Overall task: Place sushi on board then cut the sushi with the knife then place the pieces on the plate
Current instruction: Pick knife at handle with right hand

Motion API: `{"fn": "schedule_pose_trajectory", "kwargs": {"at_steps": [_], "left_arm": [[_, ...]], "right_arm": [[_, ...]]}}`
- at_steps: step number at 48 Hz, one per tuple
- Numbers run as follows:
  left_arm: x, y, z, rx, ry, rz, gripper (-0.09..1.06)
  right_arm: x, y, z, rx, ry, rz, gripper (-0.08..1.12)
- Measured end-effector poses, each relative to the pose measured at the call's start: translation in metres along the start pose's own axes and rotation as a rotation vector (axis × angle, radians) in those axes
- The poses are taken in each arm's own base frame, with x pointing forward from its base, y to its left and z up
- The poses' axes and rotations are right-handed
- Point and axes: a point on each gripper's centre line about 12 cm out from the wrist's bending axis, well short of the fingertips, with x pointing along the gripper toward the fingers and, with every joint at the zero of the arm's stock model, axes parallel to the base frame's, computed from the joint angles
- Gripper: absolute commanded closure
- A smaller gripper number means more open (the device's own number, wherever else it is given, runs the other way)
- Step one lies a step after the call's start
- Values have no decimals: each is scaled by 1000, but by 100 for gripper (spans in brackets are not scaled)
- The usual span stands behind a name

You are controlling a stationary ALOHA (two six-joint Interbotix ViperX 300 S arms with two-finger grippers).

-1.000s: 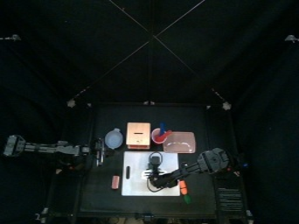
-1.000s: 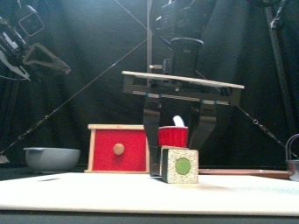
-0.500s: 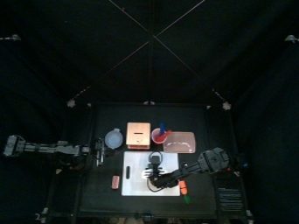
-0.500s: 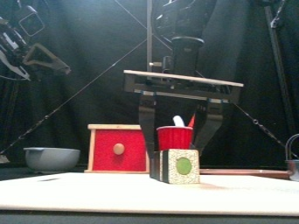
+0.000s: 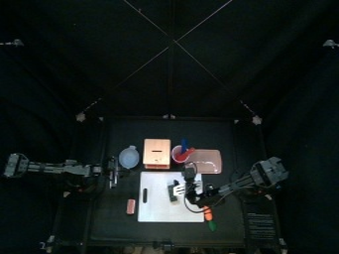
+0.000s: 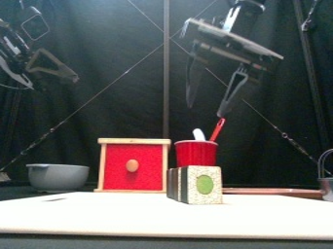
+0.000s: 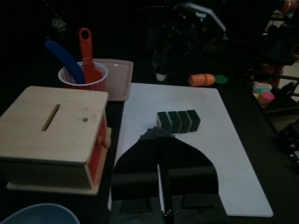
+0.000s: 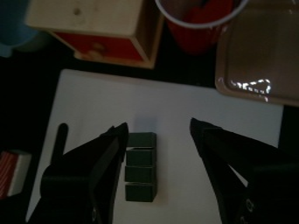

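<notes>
The dark green sushi roll [image 5: 173,183] lies free on the white cutting board [image 5: 166,203]; at table height it shows its square end [image 6: 198,184]. My right gripper [image 6: 212,102] hangs open well above it, shifted to the right of the roll in the top view [image 5: 195,188]. Its wrist view shows the roll [image 8: 142,166] on the board below the spread jaws [image 8: 158,128]. A red cup [image 5: 181,153] behind the board holds a blue and a red utensil. The pink tray [image 5: 207,159] lies right of the cup. My left gripper [image 7: 165,179] rests at the table's left edge, shut.
A wooden box with a red drawer front [image 6: 131,165] and a blue-grey bowl [image 6: 57,176] stand behind the board at the left. A small red toy [image 5: 130,205] lies left of the board, and another toy [image 5: 212,213] at its front right corner.
My right gripper has let go of the sushi roll, risen and pulled back to the right. The roll stays on the board. The left arm has not moved.
</notes>
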Motion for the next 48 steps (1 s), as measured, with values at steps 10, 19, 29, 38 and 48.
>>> {"fn": "schedule_pose_trajectory", "kwargs": {"at_steps": [10,19,29,38,48], "left_arm": [[0,2,0,-4,-1,11,97],[0,5,0,-6,0,24,97],[0,9,0,-12,-1,47,97],[0,13,0,-25,-2,64,97],[-1,17,1,-53,-7,85,97]], "right_arm": [[-36,-22,41,-156,-21,236,14],[-27,-57,87,-224,-2,275,14],[-28,-91,133,-260,-27,315,14],[-37,-120,171,-272,-63,330,14],[-22,-139,181,-319,34,322,14]]}}
